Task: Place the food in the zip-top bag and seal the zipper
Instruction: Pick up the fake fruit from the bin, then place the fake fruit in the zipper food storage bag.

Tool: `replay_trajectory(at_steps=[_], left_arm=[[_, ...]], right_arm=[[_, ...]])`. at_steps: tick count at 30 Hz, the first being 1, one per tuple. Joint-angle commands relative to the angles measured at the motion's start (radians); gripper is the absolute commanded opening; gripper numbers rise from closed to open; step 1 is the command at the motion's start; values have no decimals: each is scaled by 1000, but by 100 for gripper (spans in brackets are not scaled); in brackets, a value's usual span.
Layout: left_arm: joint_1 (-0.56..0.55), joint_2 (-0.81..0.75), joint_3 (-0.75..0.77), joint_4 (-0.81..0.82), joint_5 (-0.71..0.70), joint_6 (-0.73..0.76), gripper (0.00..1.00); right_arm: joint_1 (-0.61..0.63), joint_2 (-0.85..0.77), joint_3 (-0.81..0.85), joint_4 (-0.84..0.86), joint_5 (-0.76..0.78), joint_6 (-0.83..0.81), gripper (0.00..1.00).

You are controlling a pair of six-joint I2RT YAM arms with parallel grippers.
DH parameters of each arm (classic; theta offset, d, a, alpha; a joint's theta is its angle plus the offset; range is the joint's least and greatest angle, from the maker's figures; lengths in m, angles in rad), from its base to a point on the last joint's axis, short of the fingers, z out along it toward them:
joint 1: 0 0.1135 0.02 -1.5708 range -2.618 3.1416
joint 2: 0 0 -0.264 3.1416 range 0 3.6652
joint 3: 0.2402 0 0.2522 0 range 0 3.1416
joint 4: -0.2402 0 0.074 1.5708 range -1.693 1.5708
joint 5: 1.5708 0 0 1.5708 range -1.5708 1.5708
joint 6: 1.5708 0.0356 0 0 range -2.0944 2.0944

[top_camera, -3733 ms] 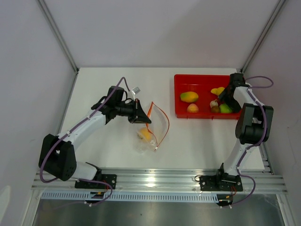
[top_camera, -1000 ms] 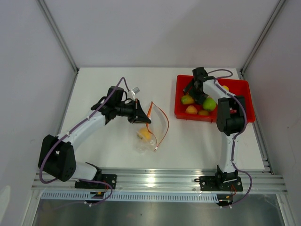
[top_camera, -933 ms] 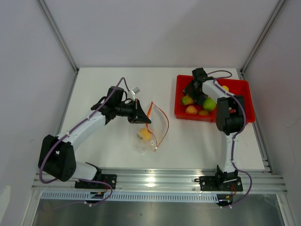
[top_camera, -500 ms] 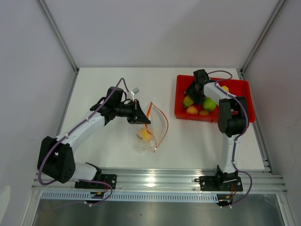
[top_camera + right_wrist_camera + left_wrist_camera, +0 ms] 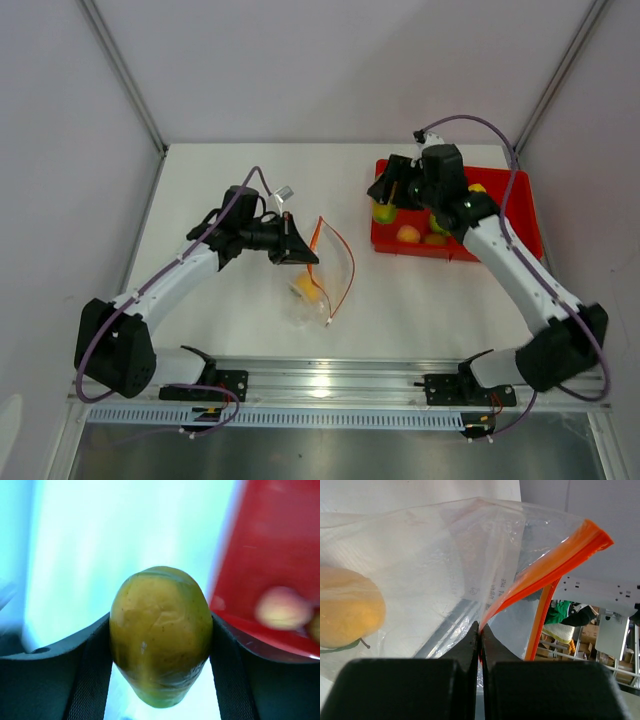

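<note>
The clear zip-top bag (image 5: 335,275) lies mid-table with its mouth held up. My left gripper (image 5: 303,256) is shut on the bag's mouth edge at the orange-red zipper (image 5: 347,252). In the left wrist view the left gripper (image 5: 480,630) pinches the zipper (image 5: 545,565) and the mouth gapes. A yellow-orange fruit (image 5: 310,287) lies inside the bag (image 5: 435,555), showing in that view as a yellow-orange fruit (image 5: 347,607) at the left. My right gripper (image 5: 385,205) is shut on a yellow-green mango (image 5: 160,635), raised over the red tray's left edge.
The red tray (image 5: 520,215) sits at the back right. It holds more food: a peach-coloured fruit (image 5: 408,234), a green apple (image 5: 441,223) and a yellow fruit (image 5: 477,188). The tray's red floor (image 5: 280,555) fills the right of the right wrist view.
My right gripper has narrowed onto the mango and lifted it out of the tray, toward the left. The left gripper and the bag have stayed put.
</note>
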Motion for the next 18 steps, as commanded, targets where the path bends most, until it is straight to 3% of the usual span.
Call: replay_trajectory(at_steps=[1, 4, 9, 18], left_arm=[[-8, -22, 6, 32, 23, -8, 0], [-8, -17, 9, 35, 29, -10, 1], [-8, -8, 18, 38, 37, -14, 1], [-14, -3, 37, 28, 48, -17, 1]], right_arm=[[94, -222, -106, 39, -80, -110, 2], [198, -322, -165, 82, -147, -147, 2], [438, -405, -228, 103, -70, -222, 4], [565, -333, -283, 215, 4, -261, 6]])
